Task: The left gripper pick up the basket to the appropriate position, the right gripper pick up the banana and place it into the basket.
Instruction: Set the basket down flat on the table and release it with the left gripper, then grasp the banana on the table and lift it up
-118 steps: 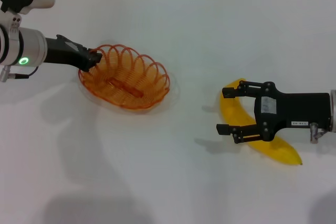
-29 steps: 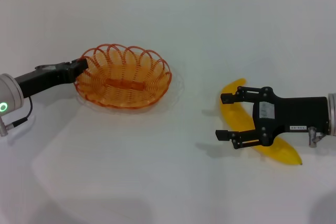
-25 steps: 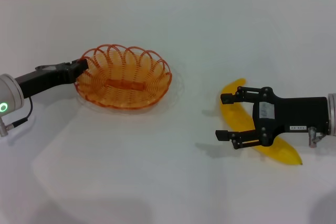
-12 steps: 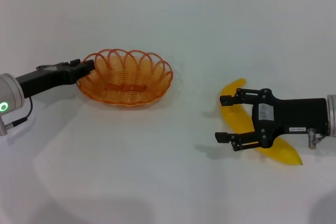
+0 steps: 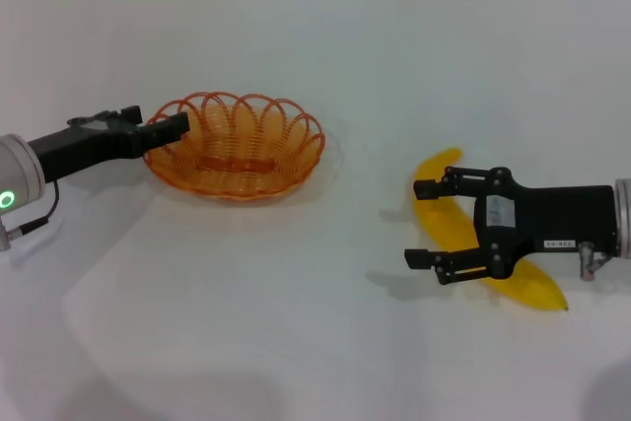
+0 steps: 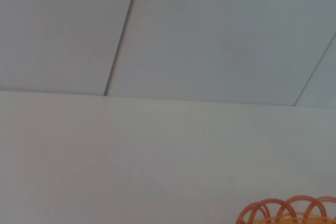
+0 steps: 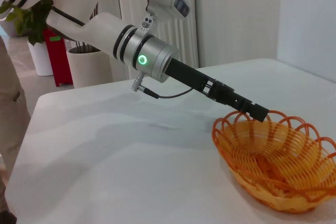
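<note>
- Currently left hand [image 5: 175, 126] releases the basket [image 5: 237, 146] rim, basket resting on counter [image 5: 296, 322].
- Right hand [image 5: 426, 224] spread wide, fingers [image 5: 434, 187] straddling banana [image 5: 449, 219] beneath it.

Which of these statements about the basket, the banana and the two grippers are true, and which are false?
1. The banana lies inside the basket. False: it lies on the table, apart from the basket.
2. The left gripper is at the basket's rim. True.
3. The right gripper has its jaws shut. False: they are spread open, over the banana.
4. The basket holds no fruit. True.
5. The basket is blue. False: it is orange.
</note>
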